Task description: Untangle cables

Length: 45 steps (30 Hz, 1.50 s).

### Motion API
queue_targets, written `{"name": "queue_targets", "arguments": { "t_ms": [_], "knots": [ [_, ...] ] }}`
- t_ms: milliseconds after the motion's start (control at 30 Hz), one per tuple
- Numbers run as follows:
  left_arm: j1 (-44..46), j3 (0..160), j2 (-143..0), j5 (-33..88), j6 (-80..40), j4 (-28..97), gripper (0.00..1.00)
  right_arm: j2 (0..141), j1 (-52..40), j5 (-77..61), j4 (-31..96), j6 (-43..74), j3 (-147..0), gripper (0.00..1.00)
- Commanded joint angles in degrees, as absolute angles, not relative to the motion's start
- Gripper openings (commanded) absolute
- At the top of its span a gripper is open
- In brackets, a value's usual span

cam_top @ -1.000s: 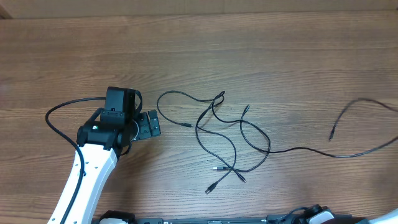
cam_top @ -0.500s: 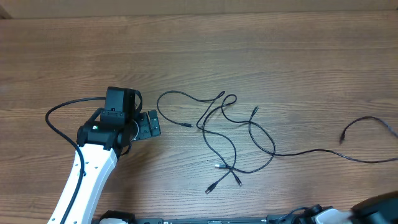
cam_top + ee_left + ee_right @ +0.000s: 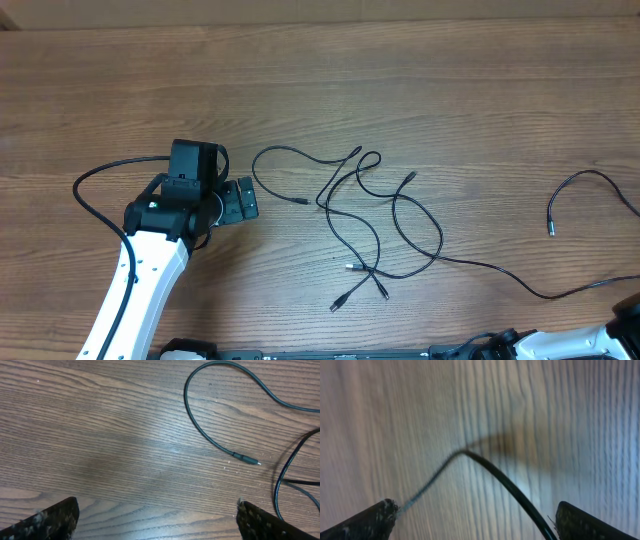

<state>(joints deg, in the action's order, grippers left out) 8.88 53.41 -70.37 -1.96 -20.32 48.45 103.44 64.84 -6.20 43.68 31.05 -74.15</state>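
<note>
The cables (image 3: 362, 215) lie as a loose tangle of thin black strands at the table's middle, with plug tips at the front (image 3: 348, 268). One long strand (image 3: 520, 284) trails off to the right; its far end loops back to a plug (image 3: 549, 229). My left gripper (image 3: 240, 202) stands open to the left of the tangle, and a cable plug (image 3: 247, 459) lies ahead of its fingers (image 3: 55, 519). Wide open too, my right gripper (image 3: 475, 512) has a blurred black strand (image 3: 505, 482) running between its fingers, close to the right one (image 3: 580, 524).
The white left arm (image 3: 140, 280) reaches in from the bottom left, its own thick black cable (image 3: 95, 185) looping out to the left. Only a white length and a dark bit of the right arm (image 3: 628, 322) show at the bottom right corner.
The right gripper has gone from shut to open. The long strand was dragged right and toward the front edge, pulling the tangle slightly right. The left arm has not moved.
</note>
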Motion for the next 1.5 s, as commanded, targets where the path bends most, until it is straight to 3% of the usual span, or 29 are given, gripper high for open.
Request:
{"name": "queue_targets", "arguments": {
  "t_ms": [0, 667, 1067, 1200, 1467],
  "knots": [
    [8.6, 54.5, -70.5, -1.7, -18.8, 48.4, 1.0, 102.6, 65.0, -6.3, 45.3, 31.5, -75.5, 1.0],
    [8.6, 54.5, -70.5, -1.7, -18.8, 48.4, 1.0, 85.8, 62.2, -2.7, 65.2, 28.0, -75.5, 1.0],
    [8.6, 54.5, -70.5, -1.7, -18.8, 48.4, 1.0, 83.8, 40.9, -19.5, 73.9, 28.5, -75.1, 1.0],
    [8.6, 54.5, -70.5, -1.7, -18.8, 48.4, 1.0, 83.9, 33.0, -18.9, 73.8, 29.7, -73.7, 1.0],
    [8.6, 54.5, -70.5, -1.7, -18.8, 48.4, 1.0, 83.9, 18.8, -7.0, 73.5, 47.5, -67.2, 1.0]
  ]
}}
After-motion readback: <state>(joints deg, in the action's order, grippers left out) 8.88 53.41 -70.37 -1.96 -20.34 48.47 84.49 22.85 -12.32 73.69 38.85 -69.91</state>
